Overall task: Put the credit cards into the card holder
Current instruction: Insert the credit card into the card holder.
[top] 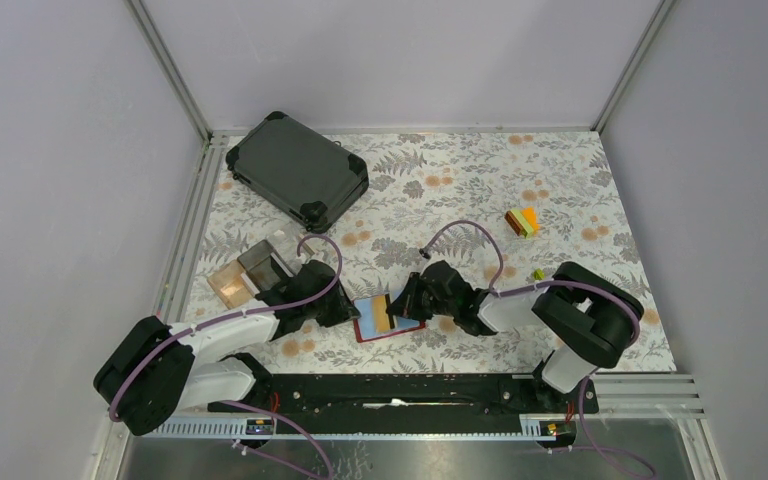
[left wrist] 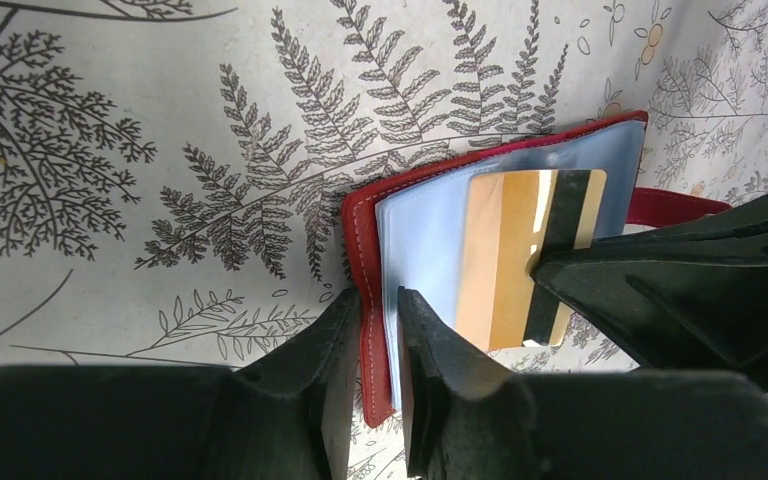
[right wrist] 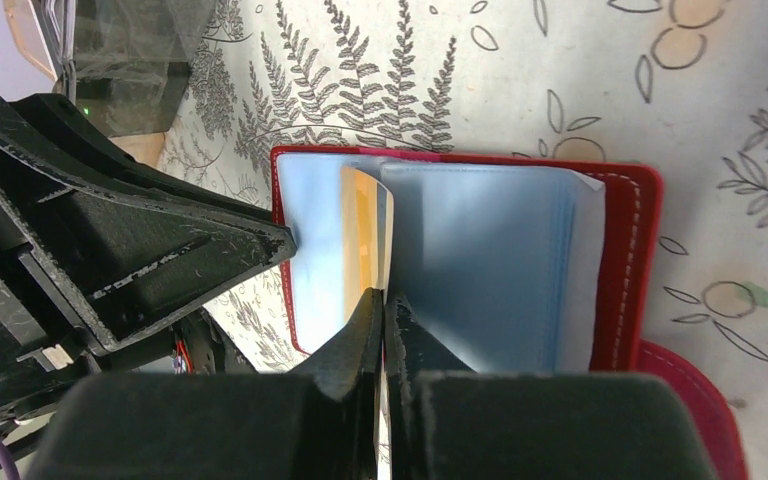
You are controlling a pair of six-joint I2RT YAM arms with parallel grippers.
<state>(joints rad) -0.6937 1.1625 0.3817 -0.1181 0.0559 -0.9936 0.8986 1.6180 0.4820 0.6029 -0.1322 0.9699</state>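
The red card holder (top: 407, 328) lies open near the table's front middle, its light blue inner sleeves facing up. My left gripper (top: 350, 308) is shut on its left edge; in the left wrist view the jaws pinch the red cover (left wrist: 360, 250) and a blue sleeve (left wrist: 420, 250) at the gripper (left wrist: 380, 325). My right gripper (top: 407, 303) is shut on a gold credit card with a dark stripe (left wrist: 505, 260). It holds the card edge-on (right wrist: 365, 235) over the open sleeves, at the gripper (right wrist: 385, 305). The red cover also shows in the right wrist view (right wrist: 628, 260). Other credit cards are not in view.
A large dark hard-shell case (top: 298, 170) lies at the back left. A clear compartmented box with a wooden base (top: 245, 272) stands just behind the left arm. Small orange, yellow and green blocks (top: 522, 222) and a green block (top: 538, 273) lie at the right.
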